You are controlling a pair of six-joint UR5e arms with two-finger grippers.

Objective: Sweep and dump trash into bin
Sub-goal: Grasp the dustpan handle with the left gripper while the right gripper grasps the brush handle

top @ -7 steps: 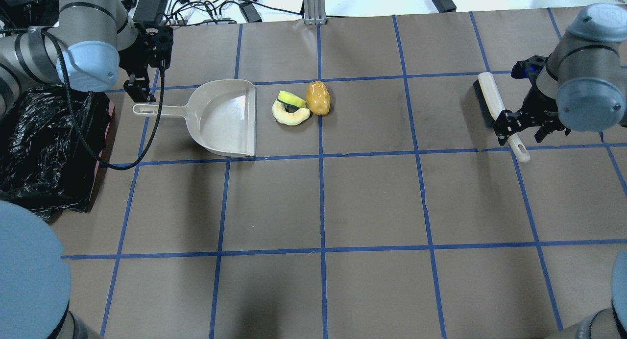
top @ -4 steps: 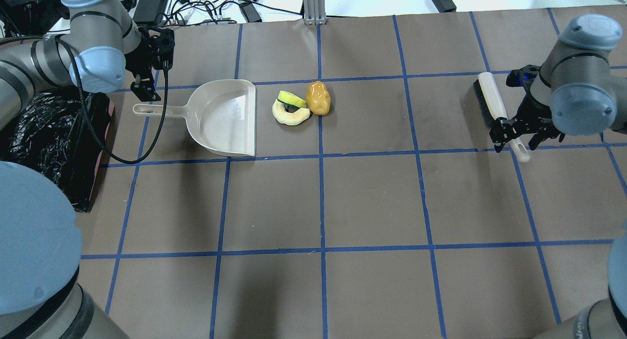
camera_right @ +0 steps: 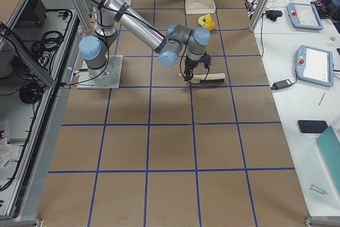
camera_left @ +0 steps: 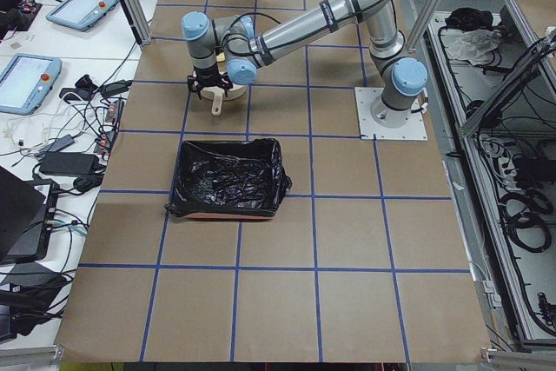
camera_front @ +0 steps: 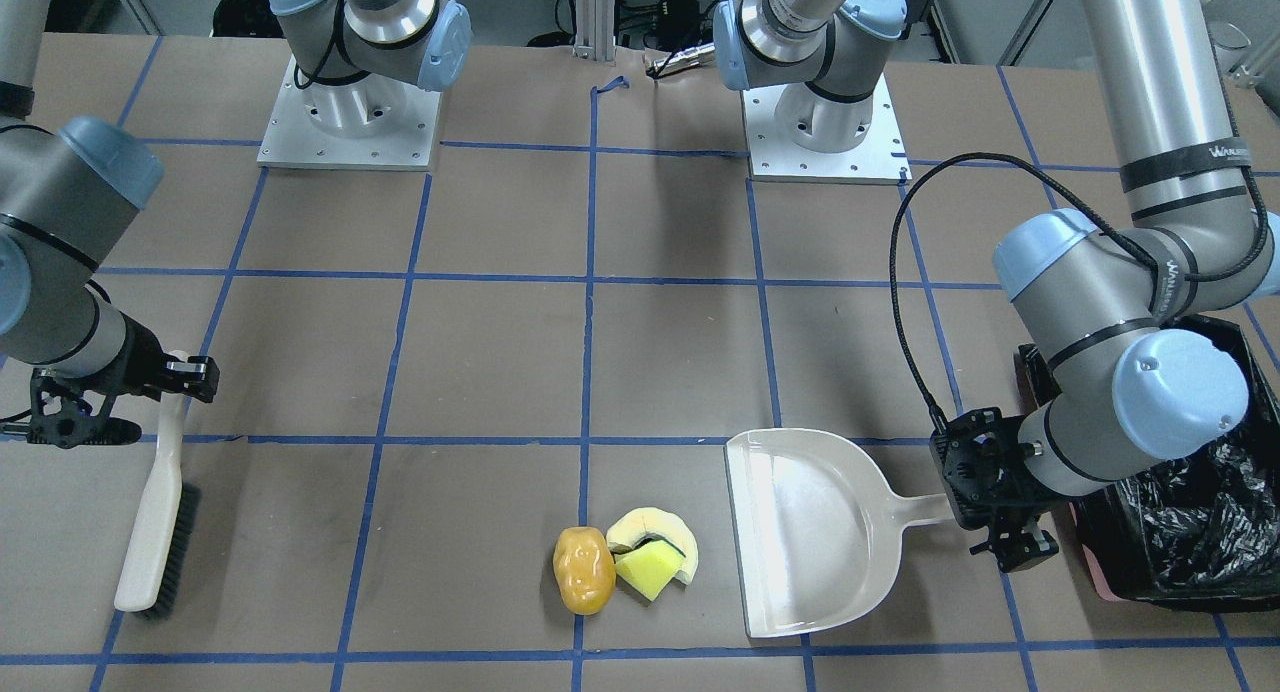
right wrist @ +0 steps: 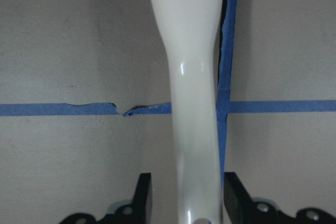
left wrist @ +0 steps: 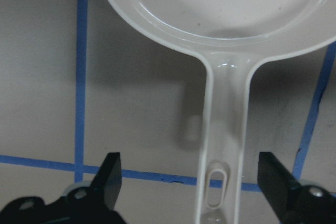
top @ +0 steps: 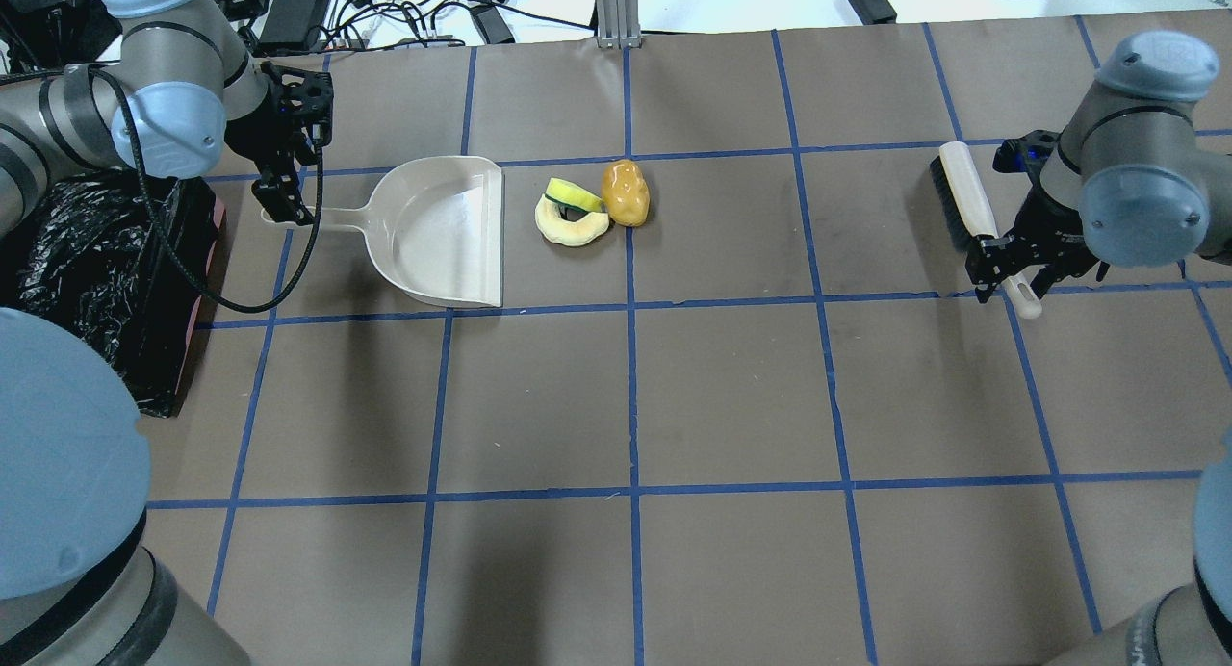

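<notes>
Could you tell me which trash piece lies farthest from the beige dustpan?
The glossy orange-yellow potato-shaped piece; the pale cream curved slice and yellow-green wedge lie between it and the beige dustpan.

The table [top: 731,397] is brown, marked into squares by blue tape [top: 632,397]. A beige dustpan [top: 443,238] lies flat, its mouth toward the trash just beside it: a potato [top: 626,192] touching a cream slice [top: 568,231], with a yellow-green wedge [top: 573,195] propped on the slice (only partly on the table, if at all). A brush [top: 967,204] lies well apart at the robot's right end. The bin [top: 87,262] stands at its left end.
</notes>
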